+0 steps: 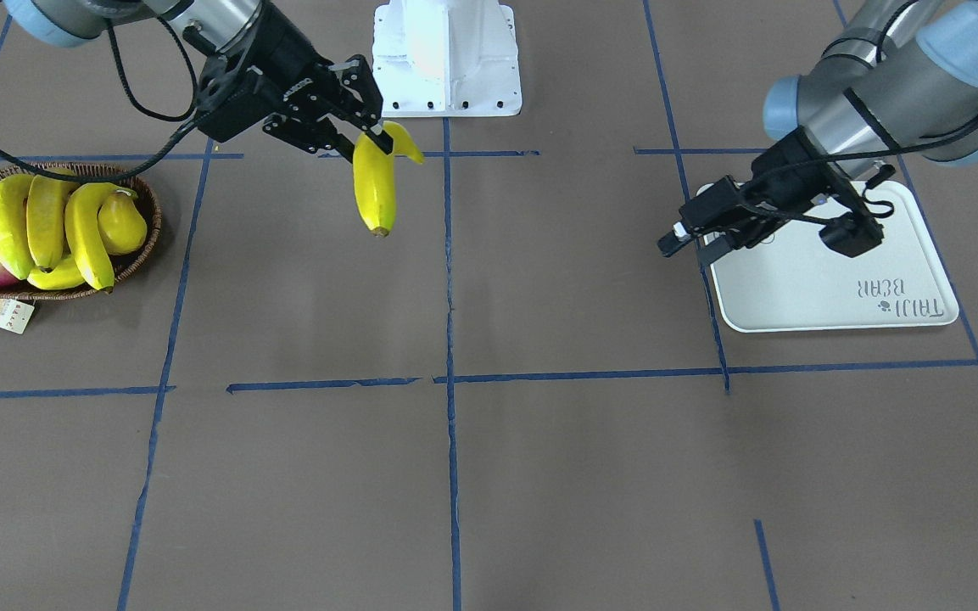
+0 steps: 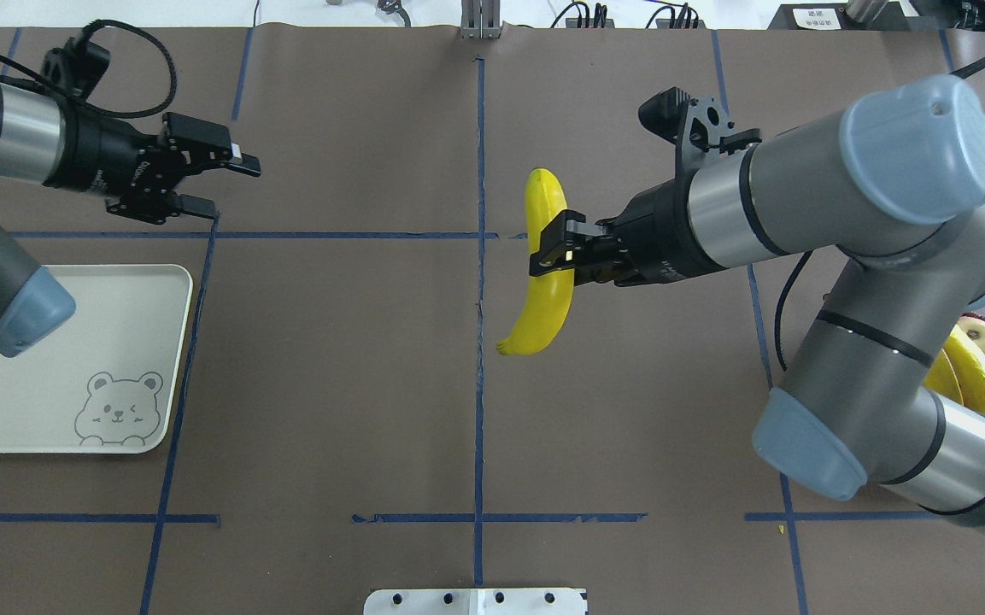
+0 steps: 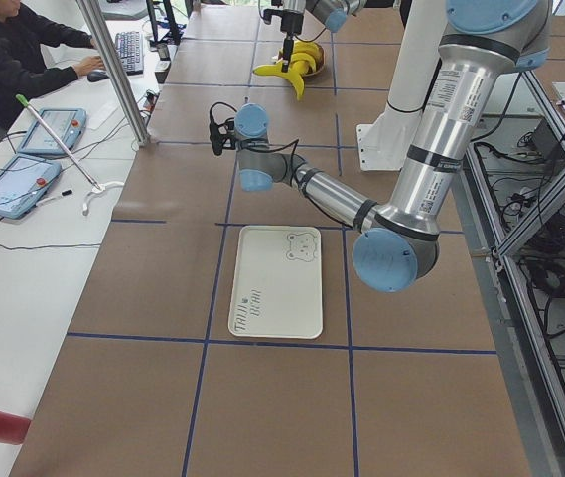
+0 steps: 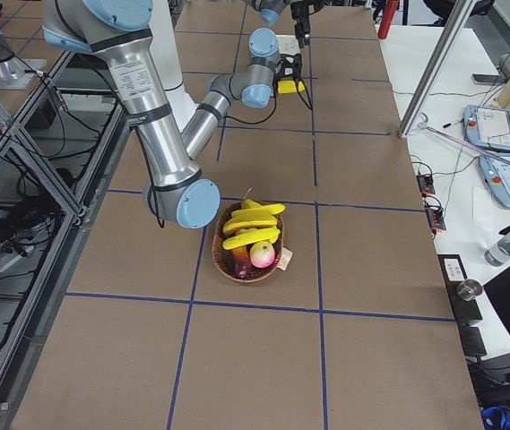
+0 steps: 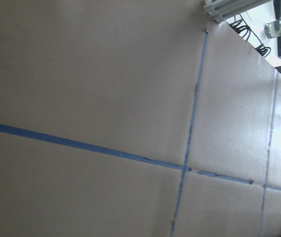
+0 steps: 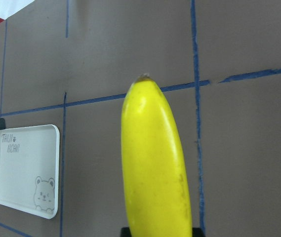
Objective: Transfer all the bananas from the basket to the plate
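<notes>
Brown paper with blue tape lines [image 2: 478,401] covers the table [image 2: 330,384]. I judge that we are in the carrying step. The right gripper [image 2: 554,256] is closed across one banana [image 2: 546,299], which hangs in the air at the centre of the overhead frame, well apart from the basket and the plate. The left gripper [image 2: 230,184] hovers at upper left, jaws apart and empty, and the bare plate [image 2: 116,325] lies below it. The next move probably calls for a hand-over, with the left jaws aligned across the banana's free end. In the overhead view the right arm [image 2: 800,196] nearly hides the basket [image 1: 148,233]. The front-facing view shows four more bananas [image 1: 46,222] inside it, at the left edge.
</notes>
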Controlling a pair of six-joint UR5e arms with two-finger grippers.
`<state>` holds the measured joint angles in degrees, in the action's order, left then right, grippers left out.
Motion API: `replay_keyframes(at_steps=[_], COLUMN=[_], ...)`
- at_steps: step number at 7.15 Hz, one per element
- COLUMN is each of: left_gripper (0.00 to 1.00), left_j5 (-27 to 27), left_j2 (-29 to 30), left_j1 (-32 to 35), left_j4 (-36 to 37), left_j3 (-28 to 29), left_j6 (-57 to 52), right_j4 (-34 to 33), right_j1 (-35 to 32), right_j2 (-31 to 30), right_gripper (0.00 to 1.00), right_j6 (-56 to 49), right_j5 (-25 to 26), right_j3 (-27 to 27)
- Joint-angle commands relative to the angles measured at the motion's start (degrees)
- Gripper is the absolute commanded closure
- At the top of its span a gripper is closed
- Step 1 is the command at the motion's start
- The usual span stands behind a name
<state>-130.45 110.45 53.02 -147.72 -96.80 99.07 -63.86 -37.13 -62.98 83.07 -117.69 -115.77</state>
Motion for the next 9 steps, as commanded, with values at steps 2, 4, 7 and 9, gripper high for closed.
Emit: replay_keyframes(at_steps=[2, 4, 7, 9], left_gripper=[0.01, 0.01, 0.01, 0.01], left_j5=[0.55, 0.55, 3.79, 3.8], left_j2=[7.92, 10.3, 11.63, 12.5], left_j1=[-4.84, -8.0, -12.23, -12.94], left_j4=[-0.3, -0.2, -0.2, -0.29], left_j3=[-0.59, -0.67, -0.67, -1.03], left_j6=[12.2, 12.29, 12.2, 12.29], right_j4=[0.58, 0.4, 0.31, -0.04], right_j1=[4.16, 4.7, 5.75, 6.19], right_j2=[2.77, 3.65, 5.85, 6.11], right_gripper=[0.99, 0.99, 0.99, 0.99], right_j6=[1.22, 1.22, 1.4, 1.4], right_j5=[2.9, 3.08, 3.08, 3.08], right_j3=[0.72, 1.51, 2.39, 2.48])
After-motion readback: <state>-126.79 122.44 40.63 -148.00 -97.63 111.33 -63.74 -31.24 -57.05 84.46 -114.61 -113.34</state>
